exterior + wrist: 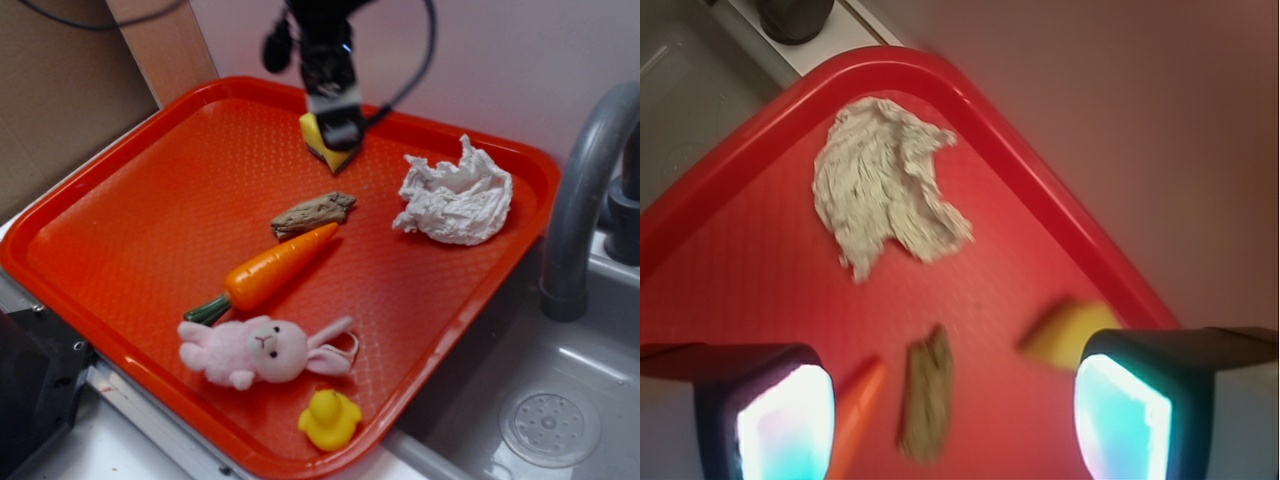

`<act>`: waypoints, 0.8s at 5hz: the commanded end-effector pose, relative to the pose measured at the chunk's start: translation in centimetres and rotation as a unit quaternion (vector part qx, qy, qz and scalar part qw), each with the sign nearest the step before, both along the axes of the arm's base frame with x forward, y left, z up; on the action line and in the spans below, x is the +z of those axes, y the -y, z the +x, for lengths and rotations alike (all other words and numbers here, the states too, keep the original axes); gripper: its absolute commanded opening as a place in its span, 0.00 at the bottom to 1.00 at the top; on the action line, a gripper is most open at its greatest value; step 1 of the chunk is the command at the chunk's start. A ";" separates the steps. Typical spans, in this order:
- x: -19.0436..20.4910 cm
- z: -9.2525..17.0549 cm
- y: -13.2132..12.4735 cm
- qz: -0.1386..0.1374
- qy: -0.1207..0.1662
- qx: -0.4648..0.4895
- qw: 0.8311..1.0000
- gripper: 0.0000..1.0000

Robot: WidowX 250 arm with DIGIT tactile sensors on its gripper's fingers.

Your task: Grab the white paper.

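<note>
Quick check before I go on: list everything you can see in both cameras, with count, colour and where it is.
tray: 1, red-orange, on the counter beside the sink.
white paper: 1, white, crumpled, right rear of the tray.
sponge: 1, yellow, rear of the tray, partly hidden by the gripper.
wood piece: 1, brown, mid tray.
carrot: 1, orange with a green top, just in front of the wood piece.
plush bunny: 1, pale pink, front of the tray.
duck: 1, yellow, front edge of the tray.
faucet: 1, grey, right of the tray.
sink: 1, grey, lower right.
gripper: 1, black, open, over the sponge.
</note>
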State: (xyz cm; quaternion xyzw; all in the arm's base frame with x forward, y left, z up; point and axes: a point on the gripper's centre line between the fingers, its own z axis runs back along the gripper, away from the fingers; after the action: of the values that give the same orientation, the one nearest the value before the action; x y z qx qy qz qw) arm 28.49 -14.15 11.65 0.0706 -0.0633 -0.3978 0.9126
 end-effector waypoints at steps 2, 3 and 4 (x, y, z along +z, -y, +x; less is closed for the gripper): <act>-5.0 2.4 6.3 -0.040 -0.025 -0.047 0.998 1.00; -6.2 2.1 7.1 -0.054 -0.047 -0.059 0.996 1.00; -7.6 1.4 7.1 -0.072 -0.077 -0.053 0.993 1.00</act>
State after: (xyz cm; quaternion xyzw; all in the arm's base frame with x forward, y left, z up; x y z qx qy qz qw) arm 30.49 -19.77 2.49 -0.0247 0.0007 -0.4321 0.9015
